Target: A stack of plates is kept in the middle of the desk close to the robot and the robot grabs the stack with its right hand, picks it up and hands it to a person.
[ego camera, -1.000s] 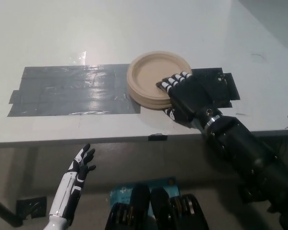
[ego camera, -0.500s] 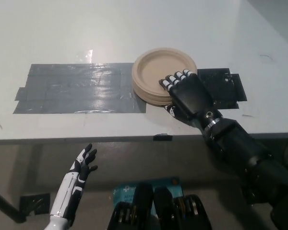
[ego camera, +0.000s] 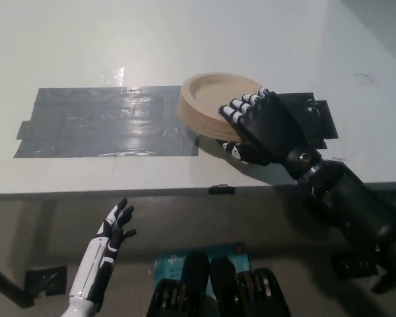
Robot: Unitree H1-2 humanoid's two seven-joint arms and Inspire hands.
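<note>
Head view: a stack of tan plates (ego camera: 211, 100) sits tilted at the middle of the white desk (ego camera: 185, 39), its right near edge lifted and its left far edge low over the grey tape patch (ego camera: 105, 122). The top plate is bare — nothing lies in it. The black right hand (ego camera: 261, 127) comes in from the lower right and pinches the stack's right near rim, fingers (ego camera: 241, 109) lying over the top and the thumb under the edge. A darker tape patch (ego camera: 313, 115) lies on the desk to the right, partly hidden behind that hand.

The white left hand (ego camera: 115, 228) hangs at the lower left, below the desk's near edge and well apart from the plates — its fingers spread, holding nothing. A blue packet (ego camera: 168, 263) lies on the floor near the bottom middle.
</note>
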